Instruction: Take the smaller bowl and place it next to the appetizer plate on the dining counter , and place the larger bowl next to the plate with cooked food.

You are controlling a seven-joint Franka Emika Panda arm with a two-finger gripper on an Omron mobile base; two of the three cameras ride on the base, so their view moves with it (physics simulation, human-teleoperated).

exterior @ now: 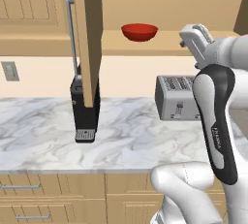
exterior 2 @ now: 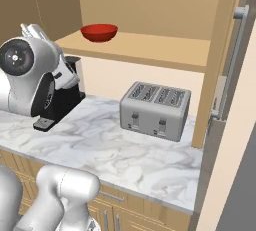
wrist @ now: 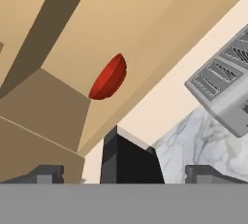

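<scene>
The smaller bowl [exterior: 139, 31] [exterior 2: 99, 32] is a shallow glossy red bowl standing on the wooden shelf [exterior: 160, 41] inside an open wall cabinet. In the hand view the red bowl [wrist: 109, 78] lies ahead of my gripper [wrist: 125, 173], well apart from it. The gripper's dark fingertips [wrist: 46, 173] stand wide apart, open, with nothing between them. My white hand [exterior: 196, 41] hovers right of the bowl at about shelf height. The larger bowl, both plates and the dining counter are out of view.
A silver toaster [exterior: 177, 97] [exterior 2: 155, 105] and a black coffee machine [exterior: 86, 111] [exterior 2: 60, 100] stand on the marble counter [exterior: 126, 140] below the shelf. The open cabinet door [exterior: 89, 34] [exterior 2: 225, 50] juts out over the counter.
</scene>
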